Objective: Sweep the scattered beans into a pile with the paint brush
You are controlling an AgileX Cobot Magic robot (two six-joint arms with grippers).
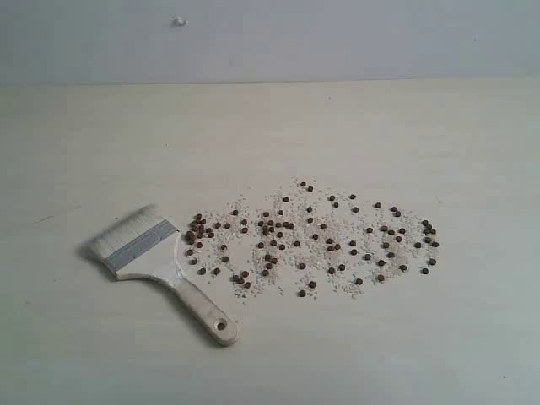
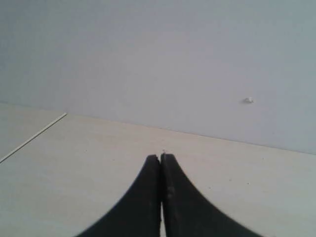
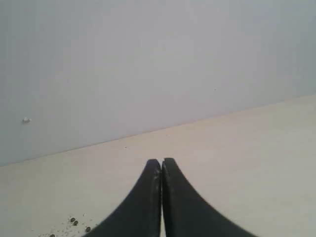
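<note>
Dark-brown beans (image 1: 314, 238) lie scattered in a wide band across the middle of the table, mixed with whitish crumbs; a few beans (image 3: 74, 221) show in the right wrist view. The paint brush (image 1: 160, 261) lies flat just left of them, pale bristles pointing back-left, wooden handle with a hole pointing front-right. No pile shows. Neither gripper appears in the exterior view. My left gripper (image 2: 161, 157) is shut and empty above bare table. My right gripper (image 3: 161, 160) is also shut and empty, with the beans off to one side.
The pale tabletop (image 1: 422, 135) meets a plain light wall at the back. A small white mark (image 1: 179, 21) sits on the wall. A table edge line (image 2: 34, 136) shows in the left wrist view.
</note>
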